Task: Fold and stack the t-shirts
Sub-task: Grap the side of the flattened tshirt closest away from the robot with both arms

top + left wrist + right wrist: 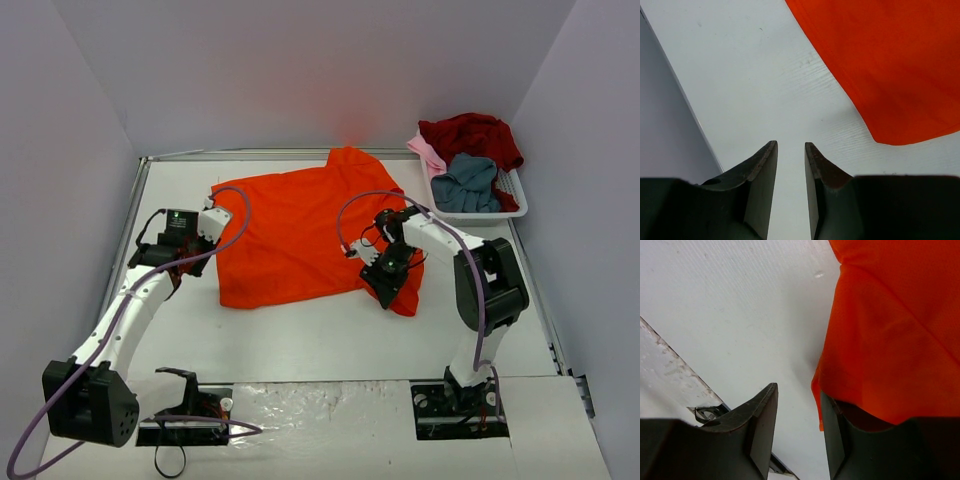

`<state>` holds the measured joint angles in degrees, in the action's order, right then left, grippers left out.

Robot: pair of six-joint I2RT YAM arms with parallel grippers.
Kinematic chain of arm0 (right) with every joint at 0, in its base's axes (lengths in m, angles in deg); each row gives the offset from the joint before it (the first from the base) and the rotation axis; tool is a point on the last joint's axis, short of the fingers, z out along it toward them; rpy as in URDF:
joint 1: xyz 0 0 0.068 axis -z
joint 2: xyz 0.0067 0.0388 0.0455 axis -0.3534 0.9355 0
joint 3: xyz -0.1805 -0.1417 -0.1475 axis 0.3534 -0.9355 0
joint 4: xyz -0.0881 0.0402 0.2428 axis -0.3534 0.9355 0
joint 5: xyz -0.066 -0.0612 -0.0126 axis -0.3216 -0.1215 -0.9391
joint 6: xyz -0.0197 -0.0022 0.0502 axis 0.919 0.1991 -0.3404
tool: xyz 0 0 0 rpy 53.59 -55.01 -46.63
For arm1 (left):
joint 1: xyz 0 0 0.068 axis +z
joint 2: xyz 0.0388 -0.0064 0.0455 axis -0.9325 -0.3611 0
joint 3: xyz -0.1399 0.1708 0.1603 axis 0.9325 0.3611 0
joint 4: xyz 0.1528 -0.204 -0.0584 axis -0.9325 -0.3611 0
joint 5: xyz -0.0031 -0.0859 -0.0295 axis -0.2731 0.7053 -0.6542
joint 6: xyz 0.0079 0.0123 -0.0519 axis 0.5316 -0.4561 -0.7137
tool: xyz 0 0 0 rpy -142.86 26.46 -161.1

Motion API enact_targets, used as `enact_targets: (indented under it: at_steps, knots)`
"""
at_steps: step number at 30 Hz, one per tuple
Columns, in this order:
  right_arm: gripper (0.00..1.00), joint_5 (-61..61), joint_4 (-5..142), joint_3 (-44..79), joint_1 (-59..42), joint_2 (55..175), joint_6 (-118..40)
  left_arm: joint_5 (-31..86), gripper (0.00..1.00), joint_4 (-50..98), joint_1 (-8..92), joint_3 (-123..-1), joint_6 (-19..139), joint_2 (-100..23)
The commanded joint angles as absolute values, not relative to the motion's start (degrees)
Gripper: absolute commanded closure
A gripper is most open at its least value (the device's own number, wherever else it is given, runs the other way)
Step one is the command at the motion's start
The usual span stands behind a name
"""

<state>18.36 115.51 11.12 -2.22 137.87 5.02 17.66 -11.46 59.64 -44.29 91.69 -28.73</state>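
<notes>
right tool, jaws apart, was nearer: the hem of the orange t-shirt touched one finger; left tool, also apart and empty, sat beside its left edge

Premises appear to be a robotics lab test cell: white desk boxed by plain panels, left arm and right arm bolted at its near edge.

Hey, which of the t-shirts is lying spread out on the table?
The bright orange-red t-shirt, spread out on the table. The dark red shirt, grey-blue shirt and pale pink shirt sit bunched in the white basket.
</notes>
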Motion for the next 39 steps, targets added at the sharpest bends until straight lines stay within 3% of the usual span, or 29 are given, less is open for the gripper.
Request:
enact_targets:
  at_steps: [1, 39]
  knots:
    - [0.64, 18.32, 118.5, 10.49, -3.12, 138.37, 4.62, 17.84, 0.72, -12.11, 60.13, -44.7, 90.87, -26.52]
    - [0.67, 16.3, 115.69, 12.33, -6.99, 143.2, 2.16, 17.14, 0.72, -12.64, 60.22, -45.05, 90.96, -25.29]
